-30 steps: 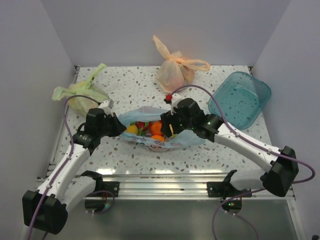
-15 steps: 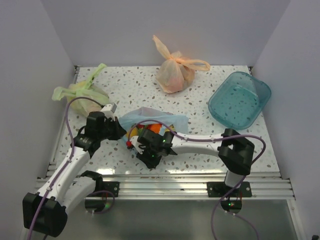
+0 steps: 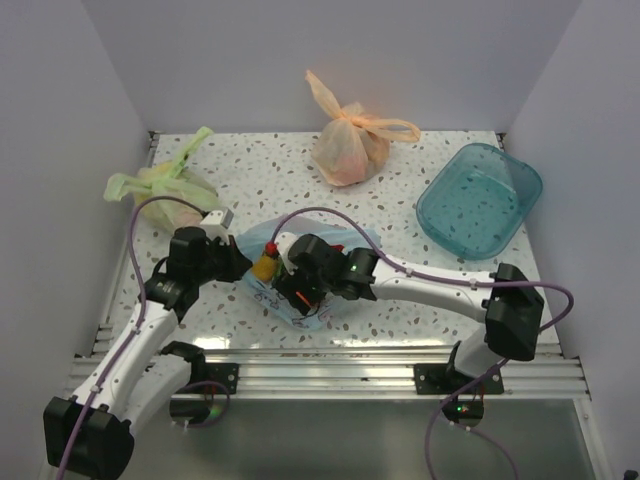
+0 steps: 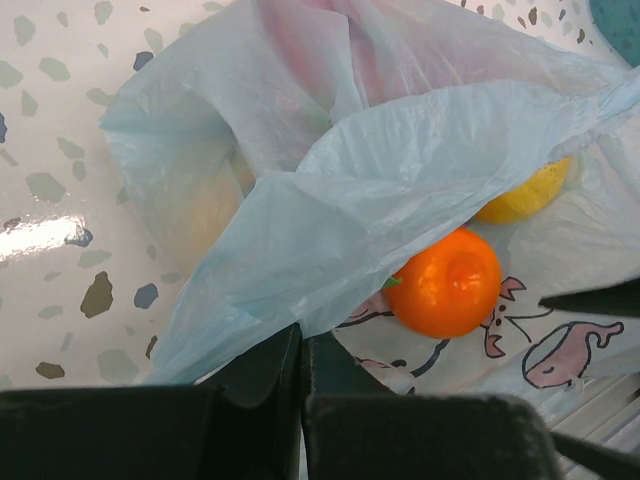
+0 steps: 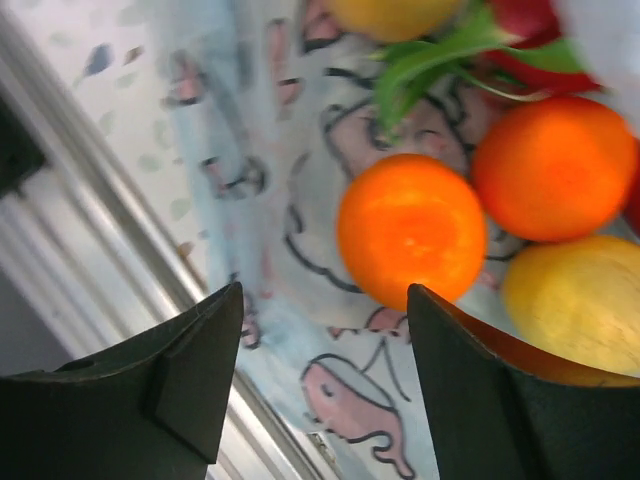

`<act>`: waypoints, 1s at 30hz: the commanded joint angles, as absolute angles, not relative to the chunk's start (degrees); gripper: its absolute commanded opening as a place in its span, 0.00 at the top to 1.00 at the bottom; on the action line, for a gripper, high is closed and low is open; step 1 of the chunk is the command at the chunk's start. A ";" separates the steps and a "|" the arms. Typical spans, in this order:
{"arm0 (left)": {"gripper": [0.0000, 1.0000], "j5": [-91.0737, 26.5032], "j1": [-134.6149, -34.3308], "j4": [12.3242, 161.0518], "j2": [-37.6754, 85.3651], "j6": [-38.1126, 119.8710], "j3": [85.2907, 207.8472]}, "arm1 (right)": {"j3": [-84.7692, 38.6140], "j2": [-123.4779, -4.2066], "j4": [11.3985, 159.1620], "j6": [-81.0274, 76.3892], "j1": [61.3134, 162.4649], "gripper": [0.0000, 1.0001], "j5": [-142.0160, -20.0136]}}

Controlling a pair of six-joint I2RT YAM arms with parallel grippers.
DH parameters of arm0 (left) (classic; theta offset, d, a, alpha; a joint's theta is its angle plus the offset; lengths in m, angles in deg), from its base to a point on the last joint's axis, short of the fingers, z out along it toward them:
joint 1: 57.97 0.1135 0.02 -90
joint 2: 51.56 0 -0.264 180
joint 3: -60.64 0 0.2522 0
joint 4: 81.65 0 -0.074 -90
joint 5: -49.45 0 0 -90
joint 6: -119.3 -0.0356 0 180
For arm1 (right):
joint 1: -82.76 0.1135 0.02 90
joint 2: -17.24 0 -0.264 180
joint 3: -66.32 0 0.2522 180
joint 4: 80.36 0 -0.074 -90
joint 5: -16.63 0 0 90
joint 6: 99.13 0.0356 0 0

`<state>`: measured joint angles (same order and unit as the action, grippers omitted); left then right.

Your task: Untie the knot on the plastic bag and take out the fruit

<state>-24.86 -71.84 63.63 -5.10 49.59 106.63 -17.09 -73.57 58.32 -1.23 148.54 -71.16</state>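
Note:
The light blue plastic bag (image 3: 345,240) lies open mid-table; no knot shows. My left gripper (image 3: 238,264) is at its left edge, shut on a fold of the bag's film (image 4: 300,345). The left wrist view shows an orange fruit (image 4: 447,282) and a yellow one (image 4: 525,195) under the film (image 4: 400,150). My right gripper (image 3: 298,288) hangs over the bag's near part, open and empty (image 5: 322,305). Just beyond its fingertips lies an orange fruit (image 5: 412,230), with another orange (image 5: 555,168), a yellow one (image 5: 575,300) and a red one with green leaves (image 5: 520,30).
A tied green bag (image 3: 160,190) sits at the far left and a tied orange bag (image 3: 350,140) at the back. A teal tub (image 3: 480,200) stands at the right. An aluminium rail (image 3: 330,365) runs along the near edge, close to the bag.
My right arm has swung from the bag's right side round to its front, and its open gripper now points into the bag. The left gripper has held its grip in place.

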 commanded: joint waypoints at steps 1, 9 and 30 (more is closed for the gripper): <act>1.00 -23.41 -71.42 66.48 -5.94 48.20 106.13 | -17.23 -74.78 59.33 5.35 145.61 0.29 -61.97; 1.00 -23.14 -71.42 67.01 -6.12 48.20 106.04 | -13.98 -78.82 65.74 12.14 142.71 0.01 -60.01; 1.00 -22.97 -71.51 67.27 -6.91 48.28 105.86 | -4.57 -73.30 76.38 22.33 135.85 0.01 -73.20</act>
